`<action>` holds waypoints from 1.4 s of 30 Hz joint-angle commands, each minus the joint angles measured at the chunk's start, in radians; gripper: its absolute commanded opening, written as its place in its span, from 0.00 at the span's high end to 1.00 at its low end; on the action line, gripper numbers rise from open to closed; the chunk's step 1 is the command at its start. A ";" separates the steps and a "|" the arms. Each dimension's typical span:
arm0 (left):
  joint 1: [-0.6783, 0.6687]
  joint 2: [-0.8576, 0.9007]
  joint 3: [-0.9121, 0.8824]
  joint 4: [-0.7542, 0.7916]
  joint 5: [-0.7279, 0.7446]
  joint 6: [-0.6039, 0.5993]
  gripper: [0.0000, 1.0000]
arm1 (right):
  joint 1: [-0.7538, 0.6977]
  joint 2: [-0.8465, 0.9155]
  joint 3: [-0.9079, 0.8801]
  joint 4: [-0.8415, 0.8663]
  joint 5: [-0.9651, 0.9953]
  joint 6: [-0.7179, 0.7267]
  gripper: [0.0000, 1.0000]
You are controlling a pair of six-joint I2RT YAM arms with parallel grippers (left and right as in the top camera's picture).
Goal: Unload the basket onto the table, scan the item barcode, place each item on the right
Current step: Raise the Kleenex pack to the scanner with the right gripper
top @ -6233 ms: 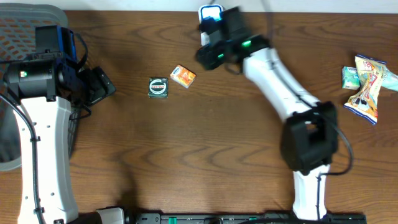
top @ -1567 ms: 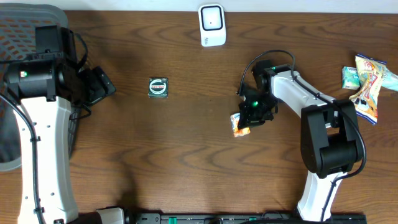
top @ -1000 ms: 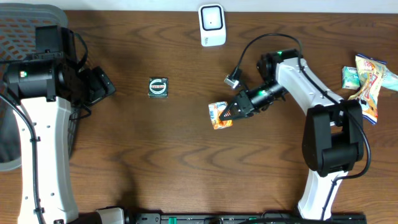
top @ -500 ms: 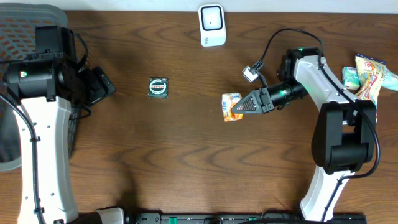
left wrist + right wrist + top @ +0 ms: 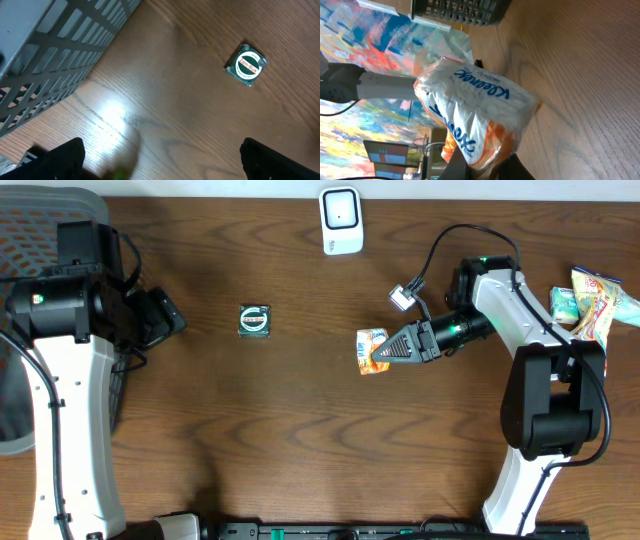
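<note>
Right arm: the forearm reaches from the table's right side toward its centre, wrist turned so that the right gripper (image 5: 388, 352) lies nearly level and points left. Its jaws are pressed onto one end of the orange-and-white plastic tissue packet (image 5: 371, 351). The rest of the packet projects past the fingertips, away from the arm. In the right wrist view the packet (image 5: 475, 112) fills the centre, blue lettering facing the camera, with the dark fingers (image 5: 465, 162) pinching its lower edge. Whether it clears the brown wooden table (image 5: 300, 440) cannot be told.

The packet sits near the table's middle, well apart from the white barcode scanner (image 5: 340, 220) at the far edge, and to the right of the square green box (image 5: 255, 320).

Left arm: it stands at the left beside the grey mesh basket (image 5: 40, 220). The left gripper (image 5: 160, 318) has its jaws spread wide, holding nothing, and the box (image 5: 245, 65) lies well ahead of it.
</note>
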 commanded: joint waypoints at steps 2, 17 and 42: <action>0.002 0.006 -0.004 -0.003 -0.006 -0.005 0.02 | 0.002 0.000 0.015 0.000 -0.024 -0.026 0.99; 0.002 0.006 -0.004 -0.003 -0.005 -0.005 0.02 | 0.001 0.000 0.015 0.000 0.032 -0.236 0.99; 0.002 0.006 -0.004 -0.003 -0.006 -0.005 0.02 | 0.130 0.000 0.021 0.407 0.650 0.664 0.99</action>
